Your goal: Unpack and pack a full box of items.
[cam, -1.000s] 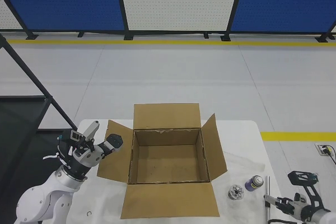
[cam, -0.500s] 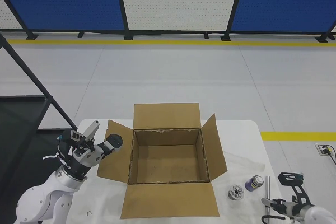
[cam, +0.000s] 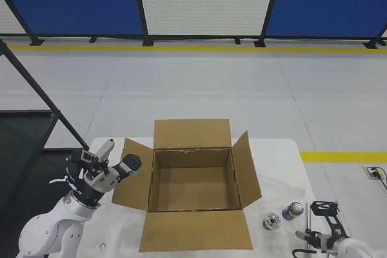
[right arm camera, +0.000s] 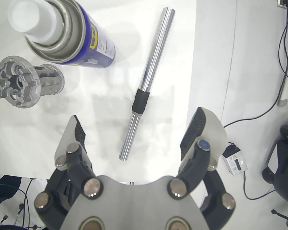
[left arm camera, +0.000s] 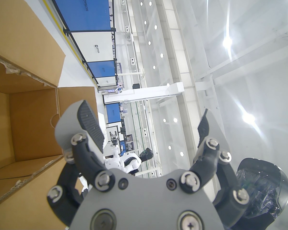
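Box (cam: 192, 188) stands open on the desk (cam: 277, 161); left pincer (left arm camera: 146, 118) gapes wide beside it, right pincer (right arm camera: 137, 130) wide above a rod (right arm camera: 156, 53).

Top overhead, left wrist shares box (cam: 192, 187)

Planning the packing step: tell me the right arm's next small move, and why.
Probably lower the right gripper straight down onto the metal rod and close. Its jaws stand open above the rod, one on either side, the rod lies flat on the table, and the cardboard box is open and empty.
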Controlling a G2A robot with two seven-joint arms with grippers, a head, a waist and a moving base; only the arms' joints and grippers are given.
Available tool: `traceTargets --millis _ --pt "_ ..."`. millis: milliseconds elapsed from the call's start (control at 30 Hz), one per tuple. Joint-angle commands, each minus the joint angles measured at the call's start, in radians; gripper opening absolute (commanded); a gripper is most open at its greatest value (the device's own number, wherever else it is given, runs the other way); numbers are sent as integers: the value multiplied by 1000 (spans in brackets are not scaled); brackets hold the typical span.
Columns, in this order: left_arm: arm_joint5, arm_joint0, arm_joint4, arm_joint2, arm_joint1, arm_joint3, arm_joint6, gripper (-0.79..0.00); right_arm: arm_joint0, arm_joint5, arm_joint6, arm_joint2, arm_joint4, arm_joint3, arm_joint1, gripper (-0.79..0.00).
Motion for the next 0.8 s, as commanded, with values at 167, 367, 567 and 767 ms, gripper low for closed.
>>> traceTargets --millis 167,367,567,767 --pt "0 0 0 0 0 0 0 0 44 17 27 -29 -21 49 3 -215" --pt "0 0 0 0 0 0 0 0 69 17 47 -50 -43 76 7 -400" --pt "0 0 0 0 0 0 0 0 96 29 68 -73 -56 106 9 -416" --pt "0 0 0 0 0 0 0 0 126 37 76 -95 -60 144 10 -434"
